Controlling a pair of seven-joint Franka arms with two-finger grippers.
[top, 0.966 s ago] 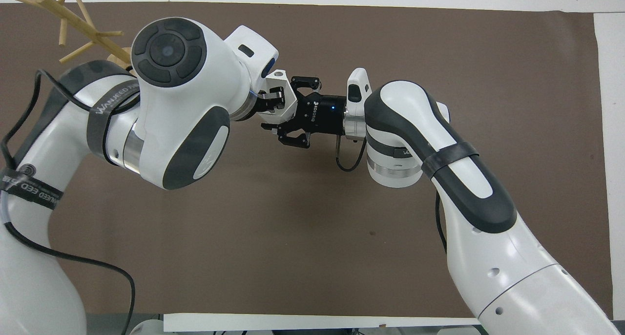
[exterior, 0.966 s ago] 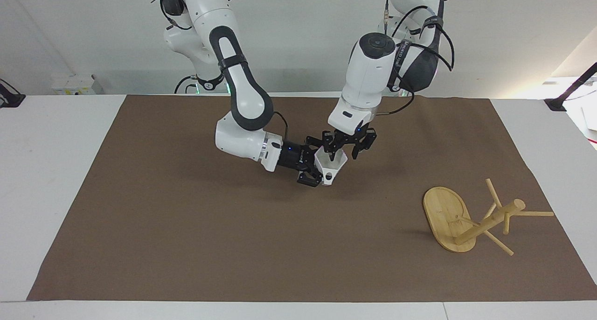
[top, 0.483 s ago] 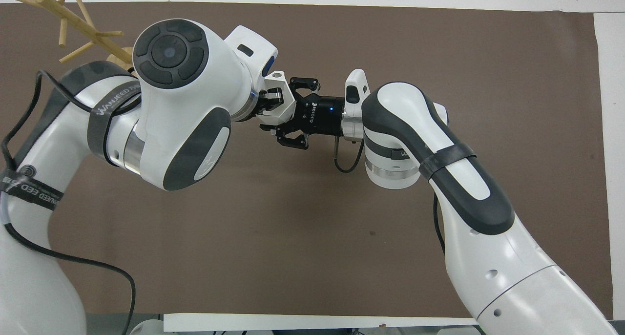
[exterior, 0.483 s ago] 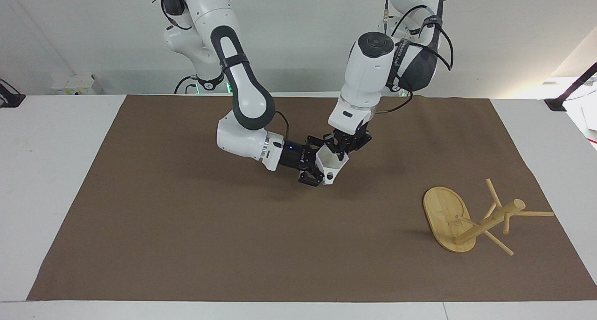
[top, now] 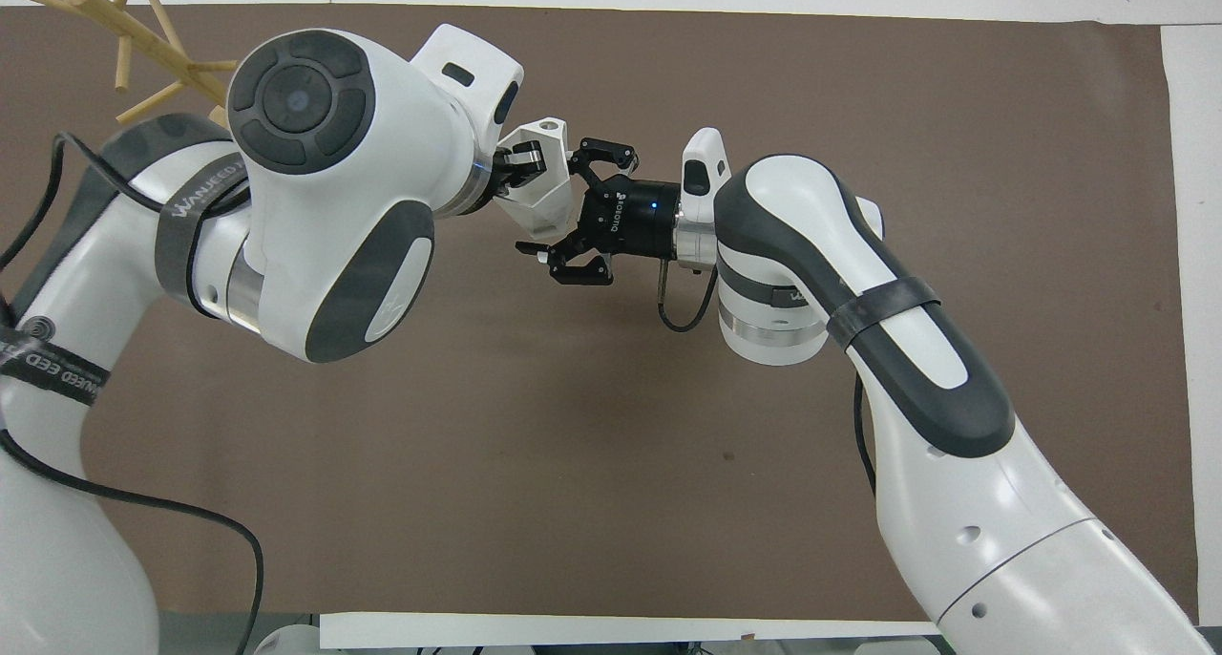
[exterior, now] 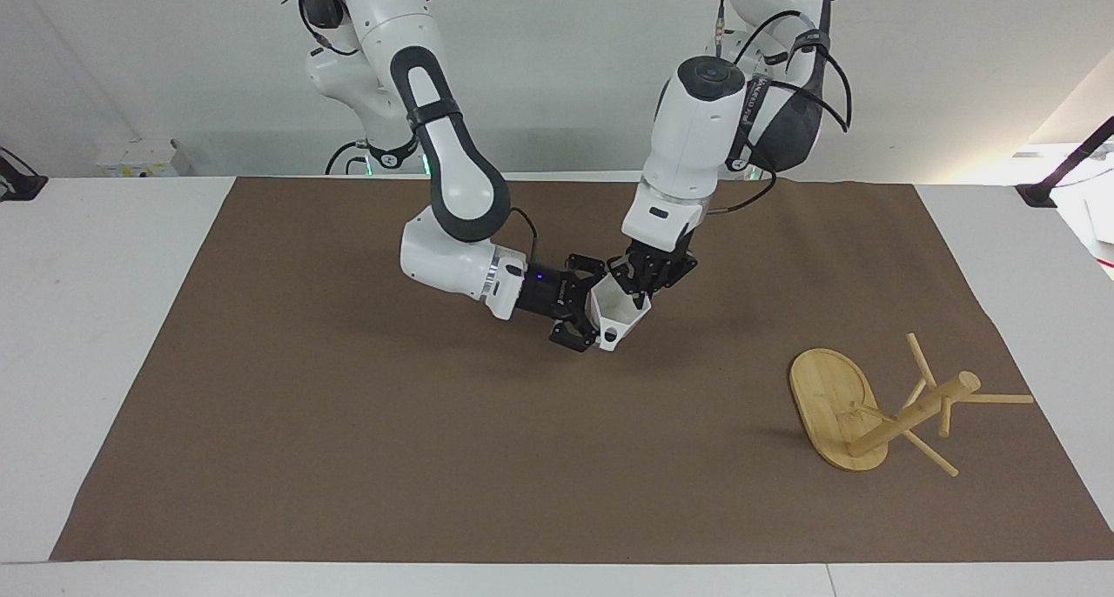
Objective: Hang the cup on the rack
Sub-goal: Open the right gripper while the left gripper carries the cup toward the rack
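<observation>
Cup [exterior: 616, 311] looks light, stiff, kinda slick: left claw [exterior: 648, 275] pinches its 12 o'clock rim, right claw [exterior: 581, 311] spread wide around it.

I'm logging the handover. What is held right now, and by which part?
The left gripper holds the cup by its rim; the right gripper, open, flanks its body.

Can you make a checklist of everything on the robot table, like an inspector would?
Surface: brown mat on a white table.
Job's things: white cup in the air over the mat's middle; bamboo rack at the left arm's end, nothing on its pegs.
Clutter: nothing seen.
Tools: left tool shut on the cup's rim; right tool open around the cup.
Cables: black cables looped on the left arm, a short loop by the right wrist.
Surroundings: white wall.
</observation>
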